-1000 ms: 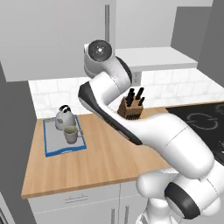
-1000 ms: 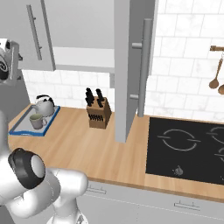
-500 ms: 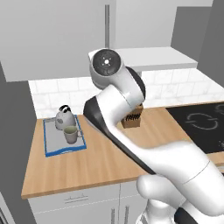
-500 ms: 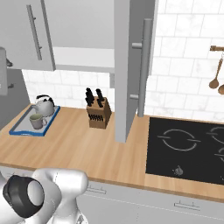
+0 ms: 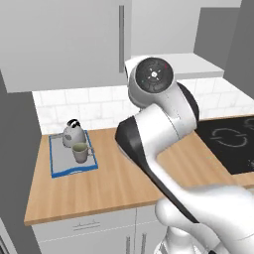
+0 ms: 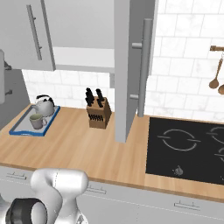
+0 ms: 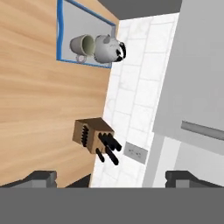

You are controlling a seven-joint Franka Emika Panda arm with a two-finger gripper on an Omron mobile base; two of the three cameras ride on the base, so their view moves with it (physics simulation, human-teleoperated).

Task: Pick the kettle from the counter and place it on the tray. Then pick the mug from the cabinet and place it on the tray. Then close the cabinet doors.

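The silver kettle (image 5: 73, 133) (image 6: 43, 105) and the grey-beige mug (image 5: 79, 152) (image 6: 37, 121) both stand on the blue-rimmed tray (image 5: 54, 166) (image 6: 19, 127) at the counter's (image 5: 109, 183) left end. The hand view is rolled, with the tray (image 7: 65, 26), mug (image 7: 83, 45) and kettle (image 7: 107, 48) at its top, far from my gripper (image 7: 111, 179). The fingertips (image 7: 41, 178) stand wide apart with nothing between them. One cabinet door (image 6: 129, 65) sticks out open over the counter. The other door (image 5: 64, 39) (image 7: 197, 65) lies across the cabinet's left half, above the white shelf (image 6: 83, 59).
A brown knife block (image 6: 98, 114) (image 7: 92, 135) stands against the tiled wall mid-counter. The black stovetop (image 6: 188, 148) (image 5: 230, 144) fills the counter's right part. Wooden spoons (image 6: 214, 81) hang at far right. My arm's big white joint (image 5: 154, 79) rises close before the left base camera.
My arm has swung: its upper joint has come nearer and to the right in the left base view and left the right base view's left edge. Kettle, mug and tray have not moved.
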